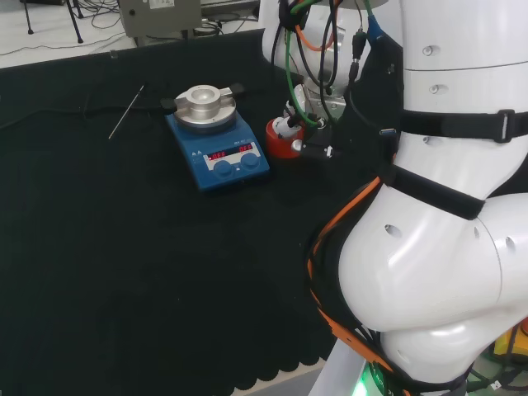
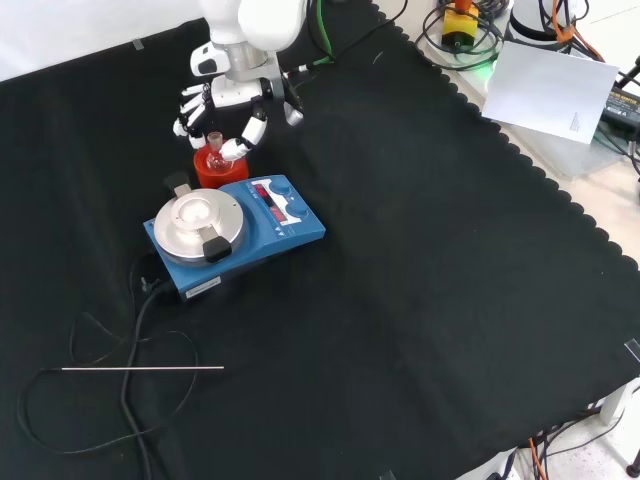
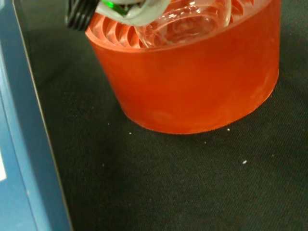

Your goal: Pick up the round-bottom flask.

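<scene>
— Where the cloth (image 2: 420,260) spreads black across the front view, what stands at about eleven o'clock from the middle?

— A red ribbed stand (image 2: 218,168), with the round-bottom flask (image 2: 214,150) of clear glass seated in it, neck upward. The hand (image 2: 222,100) comes down from twelve o'clock and sits over the flask; its fingers (image 2: 250,135) curl down on both sides of the neck.

— So it grips the flask?

— The fingers bend round the glass, and one white fingertip lies against the flask at its three o'clock side. The flask's base is in the stand, as the wrist view shows: the glass bulb (image 3: 185,21) rests among the red ribs (image 3: 113,33), and the stand (image 3: 192,82) sits flat on the cloth.

— What lies beside the stand?

— A blue hotplate stirrer (image 2: 235,235), just beside it at six o'clock in the front view, with a round metal plate (image 2: 198,220) on top. In the wrist view its blue edge (image 3: 14,159) runs close to the stand, a strip of cloth between them.

— And in the head view?

— The stand (image 1: 283,142) is at three o'clock from the stirrer (image 1: 219,148), with the hand (image 1: 301,120) over it, partly behind green and orange cables (image 1: 318,74). A thin metal rod (image 1: 126,112) lies on the cloth at nine o'clock from the stirrer, well apart from it. In the front view the same rod (image 2: 140,369) lies at about seven o'clock, across a loop of black cable (image 2: 130,400).
</scene>
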